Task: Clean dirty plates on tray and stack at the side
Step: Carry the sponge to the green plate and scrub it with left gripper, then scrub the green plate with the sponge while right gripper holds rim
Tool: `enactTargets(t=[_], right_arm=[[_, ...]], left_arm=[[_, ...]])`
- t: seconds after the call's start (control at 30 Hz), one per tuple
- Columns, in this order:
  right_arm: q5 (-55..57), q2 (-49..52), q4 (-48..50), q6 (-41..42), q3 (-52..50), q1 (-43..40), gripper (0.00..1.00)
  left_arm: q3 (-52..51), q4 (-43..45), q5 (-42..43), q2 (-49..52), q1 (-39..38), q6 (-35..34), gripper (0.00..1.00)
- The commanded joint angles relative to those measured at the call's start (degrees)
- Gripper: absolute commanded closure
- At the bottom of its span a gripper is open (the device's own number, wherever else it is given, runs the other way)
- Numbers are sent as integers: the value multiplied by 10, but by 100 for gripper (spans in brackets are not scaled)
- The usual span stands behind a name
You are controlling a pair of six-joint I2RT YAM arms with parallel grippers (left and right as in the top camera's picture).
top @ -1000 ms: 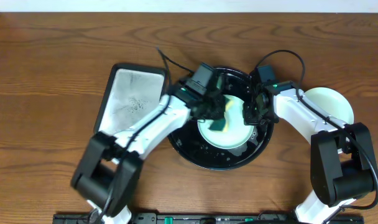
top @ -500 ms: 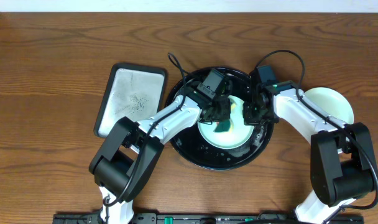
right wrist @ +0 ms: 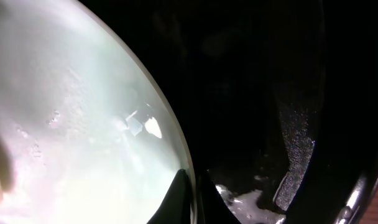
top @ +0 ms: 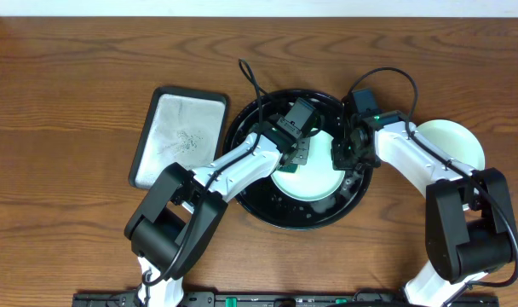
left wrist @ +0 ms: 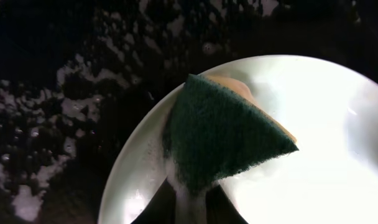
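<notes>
The left tool (left wrist: 190,204) is clamped shut on a sponge (left wrist: 223,134). The green side faces its wrist camera, a yellow edge shows behind, and the sponge is pressed on the pale plate (left wrist: 326,137). The right tool (right wrist: 190,198) is closed, pinching that plate's right rim. The wrist views show foam flecks on the black tray (left wrist: 58,81) around the plate. Overhead, the sponge is hard to make out beneath the left tool. Only the overhead view shows a second plate (top: 455,141) on the counter (top: 71,85) right of the tray, and a grey tray (top: 178,136) to its left.
</notes>
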Motion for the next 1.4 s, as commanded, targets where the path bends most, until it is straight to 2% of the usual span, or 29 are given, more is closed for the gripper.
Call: enactTargets(t=[0.0,0.1,0.27,0.5,0.63,0.7,0.9,1.07,1.2,1.27,1.37], right_arm=[[32,-11,-9,5,-4,-1,99],[32,-11,-12,5,-4,-1,99],[32,-11,-13,5,-4,-1,99],[32,-11,-13,5,-4,-1,99],[32,-11,-13,5,-4,-1,99],[32,-11,-13,5,-4,-1,99],[34,-11,-13,5,-4,-1,99],[34,-11,-14,5,-4,-1,99],[34,-11,-14,5,-4,-1,99],[35,-11,-14,5,-4,-1,99],[37,-11,-15,5,-4,-1,99]], left_arm=[[-11,21,21,30,9,-64,89],[-11,49,89,32,-8,-111,89],[-11,63,134,32,-37,-168,88],[-11,54,115,32,-42,-158,87],[-11,7,103,32,-28,-132,88],[-11,-26,58,32,-23,-98,90],[-11,-82,-170,32,-21,-31,90],[-11,-78,-257,32,-21,2,90],[-11,-58,-212,32,-23,2,90],[-11,-46,-144,32,-23,-12,90],[-11,-17,-28,32,-23,-74,90]])
